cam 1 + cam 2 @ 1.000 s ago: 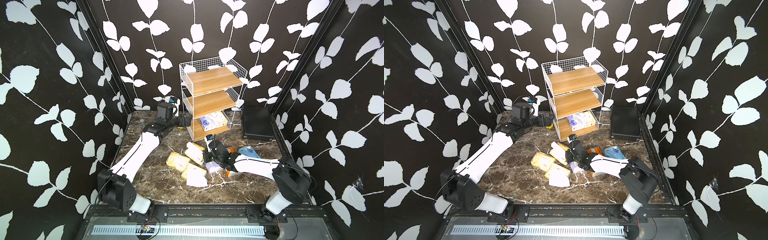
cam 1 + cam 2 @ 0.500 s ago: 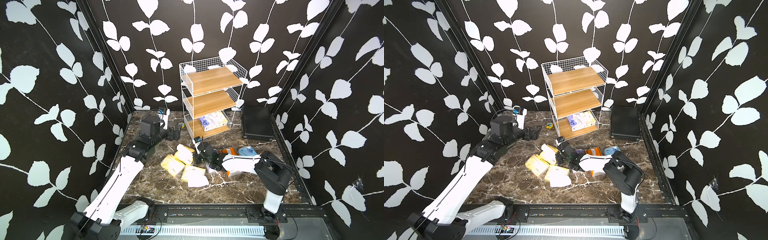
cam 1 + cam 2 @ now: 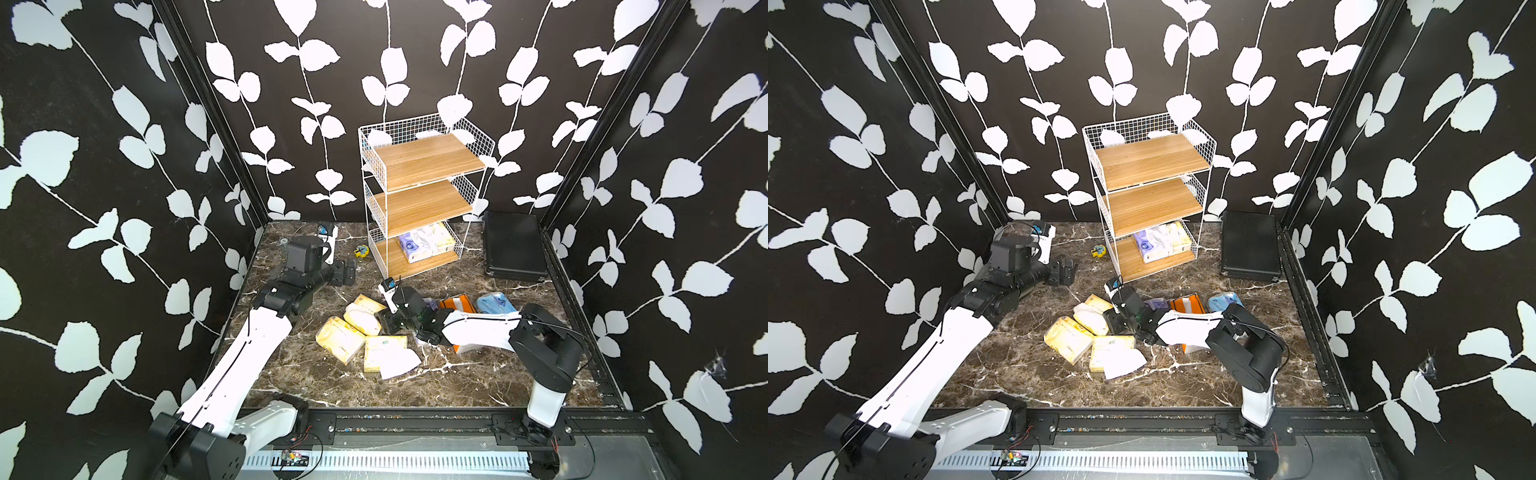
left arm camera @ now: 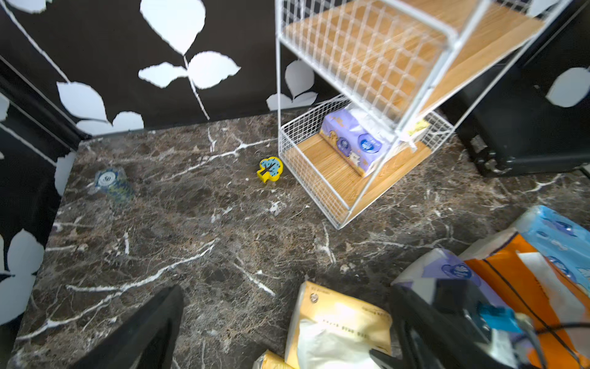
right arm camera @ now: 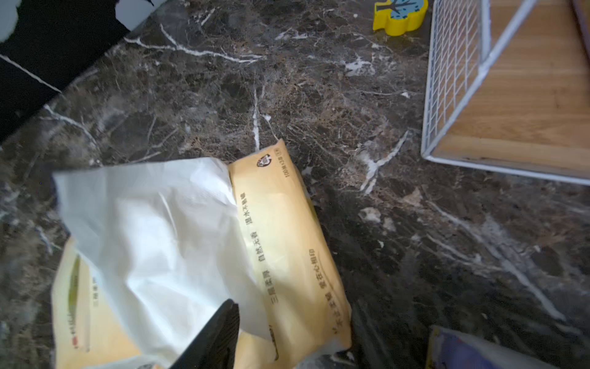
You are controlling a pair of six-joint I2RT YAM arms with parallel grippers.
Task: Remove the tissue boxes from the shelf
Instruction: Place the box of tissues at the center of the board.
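Left fingers (image 4: pixel 143 332) spread wide, empty, right fingers (image 5: pixel 217 335) over yellow tissue pack (image 5: pixel 287 239), grip unclear

Black walls (image 3: pixel 124 291) printed with white leafy vines close the booth at 9, 12 and 3 o'clock in both top views, joined by black corner posts (image 3: pixel 208 108). The worktop (image 3: pixel 328 386) is dark brown marble with white veins. A flat black ribbed case (image 3: pixel 513 245) lies at 2 o'clock against the wall. A black rail (image 3: pixel 415 422) runs along 6 o'clock. The light is even and the shadows are soft.
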